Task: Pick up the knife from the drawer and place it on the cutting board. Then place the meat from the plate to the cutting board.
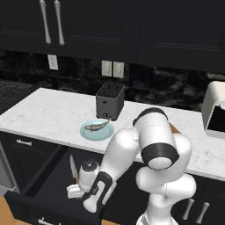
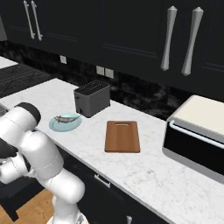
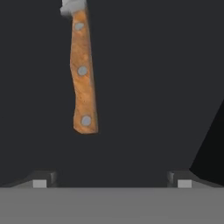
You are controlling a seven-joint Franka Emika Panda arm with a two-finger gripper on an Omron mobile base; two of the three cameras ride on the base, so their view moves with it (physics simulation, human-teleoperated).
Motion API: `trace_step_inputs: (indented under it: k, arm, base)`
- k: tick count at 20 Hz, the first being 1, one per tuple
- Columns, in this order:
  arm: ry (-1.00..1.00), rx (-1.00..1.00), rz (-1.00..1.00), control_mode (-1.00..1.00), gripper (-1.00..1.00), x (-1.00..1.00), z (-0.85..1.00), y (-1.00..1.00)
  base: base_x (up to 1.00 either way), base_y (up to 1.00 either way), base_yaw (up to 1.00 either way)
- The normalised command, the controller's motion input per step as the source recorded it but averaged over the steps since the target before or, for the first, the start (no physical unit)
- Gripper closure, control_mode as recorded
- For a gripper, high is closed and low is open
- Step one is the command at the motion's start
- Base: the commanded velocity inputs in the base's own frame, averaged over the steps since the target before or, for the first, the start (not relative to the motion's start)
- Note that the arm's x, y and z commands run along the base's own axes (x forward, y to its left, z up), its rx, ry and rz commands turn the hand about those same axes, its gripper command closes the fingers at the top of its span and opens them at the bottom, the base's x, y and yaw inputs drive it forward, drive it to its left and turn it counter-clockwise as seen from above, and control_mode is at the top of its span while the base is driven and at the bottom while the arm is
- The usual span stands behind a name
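In the left base view, the open drawer (image 1: 44,184) is seen at the lower left, below the white marbled counter (image 1: 48,114). On its dark floor the knife (image 1: 73,169) lies with the blade pointing toward the counter, partly hidden behind the robot's hand. The gripper (image 1: 75,192) is lowered into the drawer, just beside the knife.

In the hand view, the brown riveted handle of the knife (image 3: 82,74) is seen ahead of the fingertips (image 3: 40,183), offset toward the left one. The jaws are spread to their widest and nothing is held between them; the knife is not yet touched.

Further right on the counter, the pale plate (image 1: 96,131) is seen with the meat (image 1: 96,127) lying on it, just in front of the black toaster (image 1: 110,101). In the right base view the cutting board (image 2: 122,136) lies bare, to the right of the plate (image 2: 64,123) and well apart from it. A white and black appliance (image 2: 197,135) stands at the far right.

The step in hand is judged to be the approach to the knife, so the task is at its very start. For the next move, the jaws are to be brought over the handle and centred on it, lowered around it, and closed across its narrow width before it is lifted clear of the drawer.
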Motion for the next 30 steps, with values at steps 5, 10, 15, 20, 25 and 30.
trace_step_inputs:
  k: [5, 10, 15, 20, 25, 30]
  arm:
    - [0.02, 0.0, 0.0, -1.0, -1.0, 0.08, -0.09, -0.24]
    - [0.01, 0.0, 0.0, -1.0, -1.0, 0.32, 0.02, 0.08]
    - [0.05, 0.0, 0.0, -1.0, -1.0, 0.33, -0.1, 0.04]
    - [0.08, 0.0, 0.0, -1.0, -1.0, 0.04, -0.57, -0.05]
    - [0.03, 0.0, 0.0, -1.0, 1.0, 0.0, -0.53, 0.0]
    - [0.03, -0.01, 0.0, -1.0, 1.0, 0.0, -0.32, 0.29]
  base:
    - [0.0, 0.0, 0.0]
    - [0.0, 0.0, 0.0]
    - [0.0, 0.0, 0.0]
    - [0.0, 0.0, 0.0]
    - [0.0, 0.0, 0.0]
    - [0.0, 0.0, 0.0]
